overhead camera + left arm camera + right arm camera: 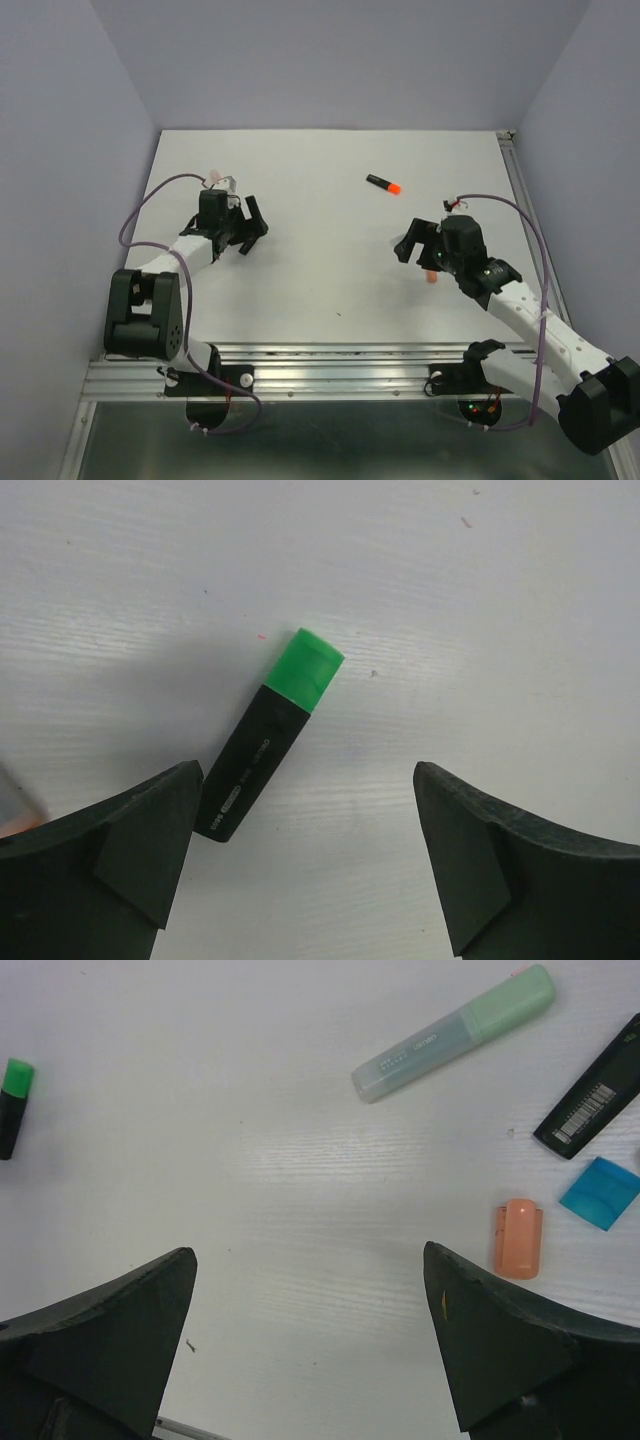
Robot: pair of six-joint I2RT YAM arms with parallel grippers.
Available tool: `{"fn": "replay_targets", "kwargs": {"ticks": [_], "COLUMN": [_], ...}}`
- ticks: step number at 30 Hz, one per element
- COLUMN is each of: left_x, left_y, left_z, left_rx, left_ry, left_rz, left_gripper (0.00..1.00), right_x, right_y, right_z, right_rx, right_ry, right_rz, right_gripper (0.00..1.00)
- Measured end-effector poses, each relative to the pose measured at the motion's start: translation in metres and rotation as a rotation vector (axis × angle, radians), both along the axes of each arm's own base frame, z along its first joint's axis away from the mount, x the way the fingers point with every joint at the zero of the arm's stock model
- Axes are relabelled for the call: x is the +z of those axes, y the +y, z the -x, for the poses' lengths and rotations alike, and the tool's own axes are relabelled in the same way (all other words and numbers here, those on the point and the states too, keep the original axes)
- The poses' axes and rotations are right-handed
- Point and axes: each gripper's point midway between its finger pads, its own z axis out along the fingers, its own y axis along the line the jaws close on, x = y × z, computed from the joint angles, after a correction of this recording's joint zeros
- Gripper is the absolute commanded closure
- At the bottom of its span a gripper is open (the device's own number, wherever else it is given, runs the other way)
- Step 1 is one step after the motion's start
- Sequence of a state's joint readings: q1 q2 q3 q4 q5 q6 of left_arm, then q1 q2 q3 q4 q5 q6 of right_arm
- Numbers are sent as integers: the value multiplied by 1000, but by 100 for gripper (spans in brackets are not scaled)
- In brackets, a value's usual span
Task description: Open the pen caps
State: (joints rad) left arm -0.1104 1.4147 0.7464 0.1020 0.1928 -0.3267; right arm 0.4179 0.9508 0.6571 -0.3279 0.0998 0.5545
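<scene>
- My left gripper (310,865) has its jaws wide apart. It holds nothing.
- Right under it I see a green cap (305,668). It is on its black pen (245,780), which lies flat on the table (500,600). The back end of that pen is just beside one finger.
- My right gripper (310,1350) also has its jaws wide apart and holds nothing.
- A peach cap (518,1238) lies loose on the table, just beside one finger of the right gripper.
- A blue cap (600,1192) lies loose too, near the peach cap.
- A pale green pen (455,1032) lies farther out. Its pale cap (510,1000) looks to be on.
- A bar-code barrel (590,1105) lies near the blue cap. The picture's edge cuts off its far end, so I cannot tell if it has a cap.
- From the top, I see an orange cap (395,187) on a short pen (376,181). It lies toward the back of the table, well apart from both grippers.
</scene>
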Motion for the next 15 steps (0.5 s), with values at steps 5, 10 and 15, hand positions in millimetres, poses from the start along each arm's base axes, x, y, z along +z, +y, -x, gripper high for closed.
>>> {"fn": "replay_targets", "kwargs": {"ticks": [5,10,15], "left_x": [-43,-47,-56], "left_y": [6,5,0], "left_z": [-1,-6,-13], "left_rx": [25,38,54], "left_ry": [124,140,169], "left_rz": [-65,-114,-208], "left_gripper": [1,20,32], "right_x": [-2,-3,-8], "right_y": [3,4,2], "right_z": [3,3,4], "right_rx": [26,30,29], "right_ry": [8,9,15], "right_rz": [-5,-4,6], "right_gripper": [0,0,0]}}
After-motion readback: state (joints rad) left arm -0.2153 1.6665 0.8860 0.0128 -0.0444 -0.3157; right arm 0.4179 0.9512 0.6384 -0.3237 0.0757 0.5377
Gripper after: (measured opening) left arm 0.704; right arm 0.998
